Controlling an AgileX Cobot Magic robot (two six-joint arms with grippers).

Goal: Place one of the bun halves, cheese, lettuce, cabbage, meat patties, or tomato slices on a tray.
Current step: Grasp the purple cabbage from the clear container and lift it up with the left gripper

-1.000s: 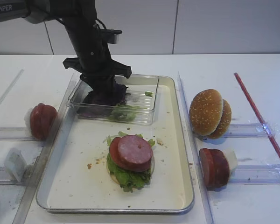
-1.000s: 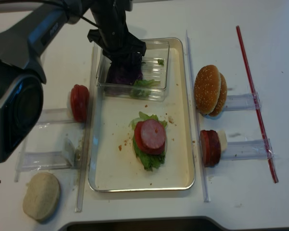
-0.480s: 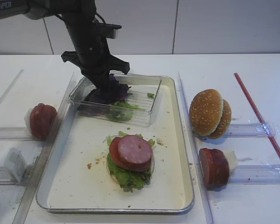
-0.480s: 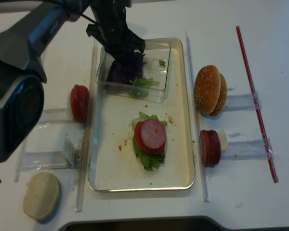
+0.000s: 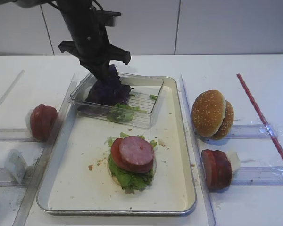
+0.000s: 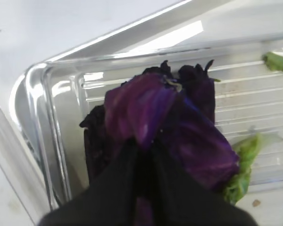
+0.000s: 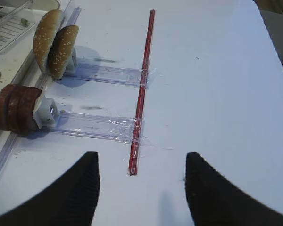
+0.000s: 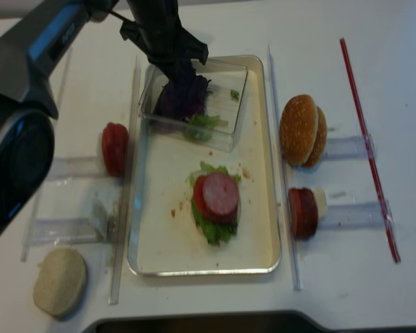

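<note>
Left gripper point(image 6: 140, 155) is clamped on the cabbage point(image 6: 172, 120); leaf hangs below the jaws, over the clear box point(image 5: 146, 101) on the tray point(image 5: 179, 155). Fingertips are buried in leaf. Right gripper point(image 7: 140, 181) jaws stand apart, tips in view.

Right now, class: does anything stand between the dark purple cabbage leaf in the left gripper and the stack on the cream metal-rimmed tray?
Only the near wall of the clear ridged plastic box, around the dark purple cabbage leaf, stands before the stack on the tray.
</note>
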